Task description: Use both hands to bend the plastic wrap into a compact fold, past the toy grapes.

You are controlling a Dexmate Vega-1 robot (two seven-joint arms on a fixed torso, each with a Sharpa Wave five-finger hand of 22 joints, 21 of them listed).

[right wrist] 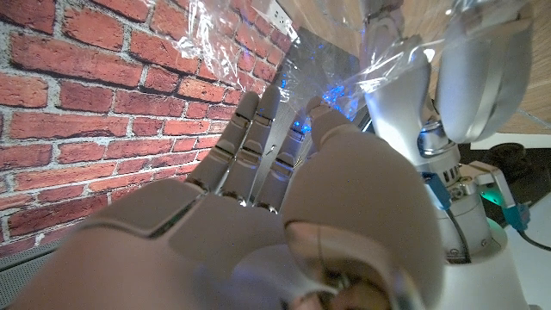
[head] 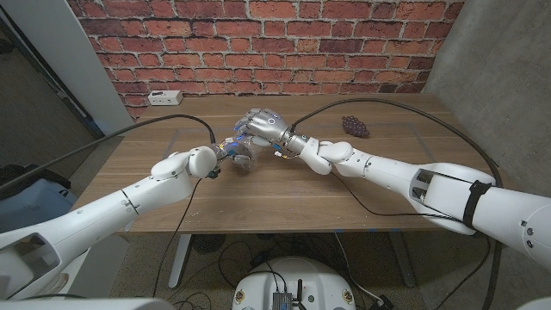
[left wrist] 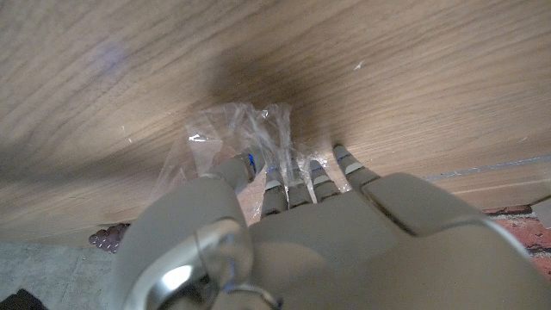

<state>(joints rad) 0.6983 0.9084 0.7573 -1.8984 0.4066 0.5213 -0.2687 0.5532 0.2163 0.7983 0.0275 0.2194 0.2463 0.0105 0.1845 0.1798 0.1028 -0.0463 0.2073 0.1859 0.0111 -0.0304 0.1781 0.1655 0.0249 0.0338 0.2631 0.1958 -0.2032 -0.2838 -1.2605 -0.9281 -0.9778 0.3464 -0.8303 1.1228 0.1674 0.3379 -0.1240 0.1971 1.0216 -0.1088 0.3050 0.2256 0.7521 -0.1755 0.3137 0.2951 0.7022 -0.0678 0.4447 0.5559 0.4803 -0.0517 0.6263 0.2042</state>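
Head view: wooden table [head: 284, 185] against a brick wall [head: 258, 39], white box [head: 163, 97] at the far left edge, toy grapes [head: 355, 126] near the far right corner. Left hand [head: 238, 153] and right hand [head: 263, 126] both grip the plastic wrap [head: 250, 138] mid-table.
Left wrist view: fingers [left wrist: 277, 179] in the crumpled wrap [left wrist: 245, 138] above the wood.
Right wrist view: wrap [right wrist: 344, 60] stretched over the right hand's fingers [right wrist: 258, 138], brick behind.

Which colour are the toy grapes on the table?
Dark purple toy grapes, best seen in the head view.

wooden table [head: 379, 185], toy grapes [head: 355, 126], white box [head: 163, 97]
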